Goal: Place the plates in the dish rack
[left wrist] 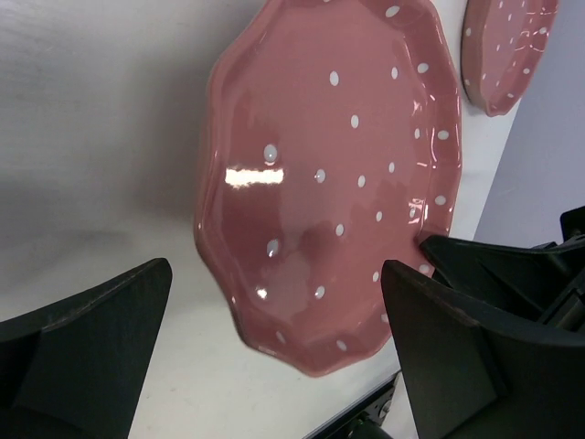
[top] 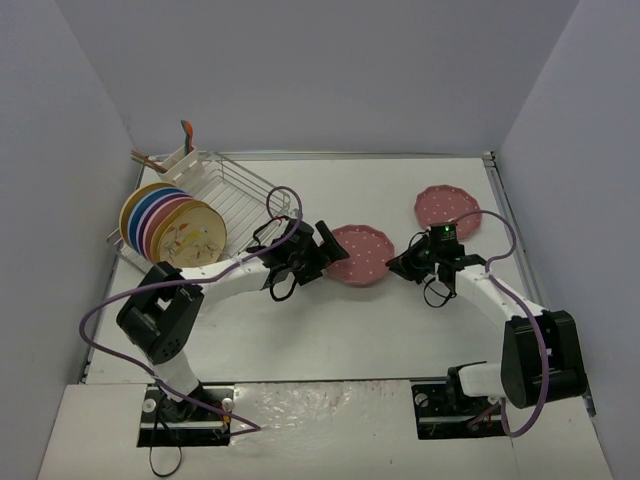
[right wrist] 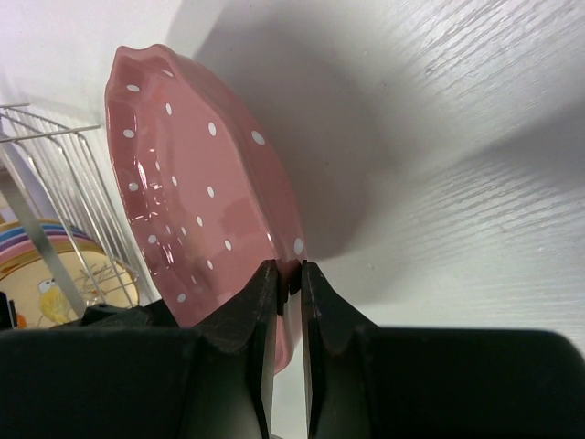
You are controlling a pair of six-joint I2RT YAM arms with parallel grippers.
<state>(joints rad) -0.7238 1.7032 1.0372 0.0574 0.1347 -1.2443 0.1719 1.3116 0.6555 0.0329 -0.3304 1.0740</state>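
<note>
A dark-pink, white-dotted plate [top: 358,254] [left wrist: 329,174] [right wrist: 201,183] is tilted up off the table at mid-table. My right gripper [top: 402,264] [right wrist: 290,270] is shut on its right rim. At the plate's left edge my left gripper [top: 325,256] [left wrist: 274,274] is open, its fingers to either side of the near rim without touching. A second dotted plate [top: 447,210] [left wrist: 507,46] lies flat at the back right. The dish rack [top: 240,190] [right wrist: 55,174] stands at the back left. Several plates [top: 172,225] stand on edge in it, a cream floral one [right wrist: 41,297] at the front.
A white utensil caddy [top: 182,155] with utensils in it is clipped to the rack's far corner. Grey walls close in the table on the left, back and right. Purple cables loop from both arms over the near table.
</note>
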